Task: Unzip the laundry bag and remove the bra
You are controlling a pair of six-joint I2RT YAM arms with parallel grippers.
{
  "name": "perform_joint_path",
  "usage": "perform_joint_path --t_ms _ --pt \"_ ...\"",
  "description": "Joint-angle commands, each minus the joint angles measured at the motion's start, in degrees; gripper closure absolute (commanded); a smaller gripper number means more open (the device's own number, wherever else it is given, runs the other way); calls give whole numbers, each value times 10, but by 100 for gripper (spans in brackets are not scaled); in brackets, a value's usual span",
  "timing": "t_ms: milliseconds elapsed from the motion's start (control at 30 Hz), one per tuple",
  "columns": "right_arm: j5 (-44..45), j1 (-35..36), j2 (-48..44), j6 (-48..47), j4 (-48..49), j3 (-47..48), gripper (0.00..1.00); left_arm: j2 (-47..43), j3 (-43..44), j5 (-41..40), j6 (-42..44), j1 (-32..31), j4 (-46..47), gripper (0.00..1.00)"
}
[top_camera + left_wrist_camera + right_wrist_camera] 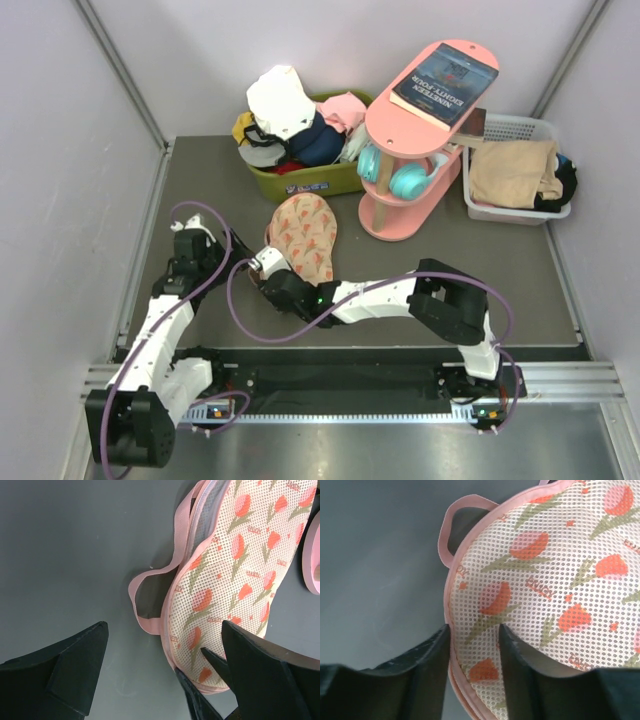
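The oval peach flowery mesh laundry bag (305,238) lies on the dark table (200,190), long way pointing away from you — your right gripper (472,630) has its near rim between its fingers (427,662), pinched or not I cannot tell, and the wide-open left gripper (164,630) sits just beside.

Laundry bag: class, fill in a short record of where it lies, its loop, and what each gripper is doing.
Laundry bag: lies flat on the table, looks closed
Loop: lies on the table at its left edge, ungripped
Left gripper: open, on the bag's loop side
Right gripper: fingers astride the bag's near rim; grip unclear
Bra: not in view
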Motion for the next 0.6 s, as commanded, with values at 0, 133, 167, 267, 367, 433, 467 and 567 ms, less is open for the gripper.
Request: perform_joint_path --t_ms 0,133,167,267,367,433,467,567 --pt "19 3 0 2 6 20 65 -13 8 5 5 6 19 1" --pt "25 2 -13 9 9 15 87 -13 6 8 6 6 19 1" --pt "24 2 -16 11 10 15 92 -13 5 7 6 6 20 1" --pt "25 0 -31 26 10 9 100 -13 1 8 10 6 20 1" --pt "20 -9 -52 48 12 -4 99 -9 -4 12 13 6 21 1" --pt "25 -17 -74 75 10 -19 100 -8 -5 17 14 6 21 1" --pt "27 -23 -84 86 9 -27 100 -8 -9 21 13 6 25 1" --pt "27 -44 -135 132 28 -74 100 -8 -19 29 13 6 32 1"
